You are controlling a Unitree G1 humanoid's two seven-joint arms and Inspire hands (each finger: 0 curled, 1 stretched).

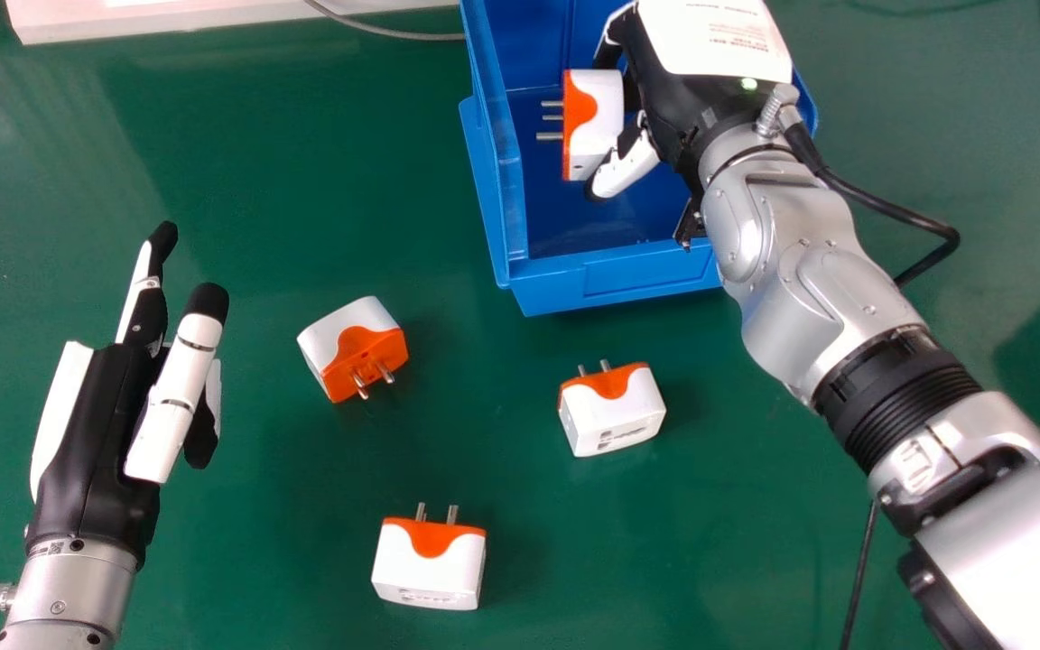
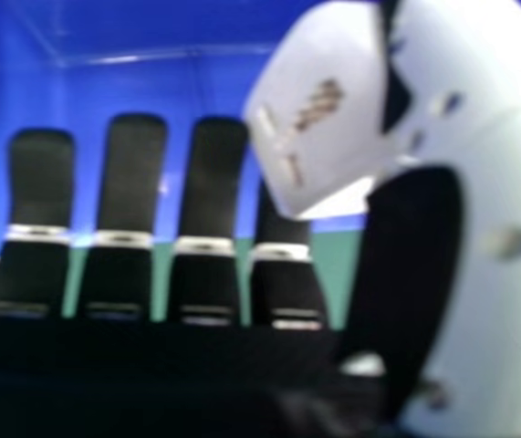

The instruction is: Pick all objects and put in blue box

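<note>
My right hand (image 1: 664,81) is over the blue box (image 1: 615,275), its thumb and fingers around a white-and-orange plug adapter (image 1: 598,126) whose metal prongs point left. In the right hand view, the adapter's white socket face (image 2: 310,105) lies between the thumb and the nearest finger of the right hand (image 2: 210,201). Three more adapters rest on the green table: one at centre-left (image 1: 353,348), another in front of the box (image 1: 612,411), and a third nearer the front (image 1: 430,564). At the left, my left hand (image 1: 105,424) is held with its fingers extended, apart from the adapters.
A white object (image 1: 168,18) with a grey cable lies along the back edge, left of the box. A black cable (image 1: 917,221) loops beside the right wrist. Green tabletop (image 1: 240,162) stretches between the left hand and the box.
</note>
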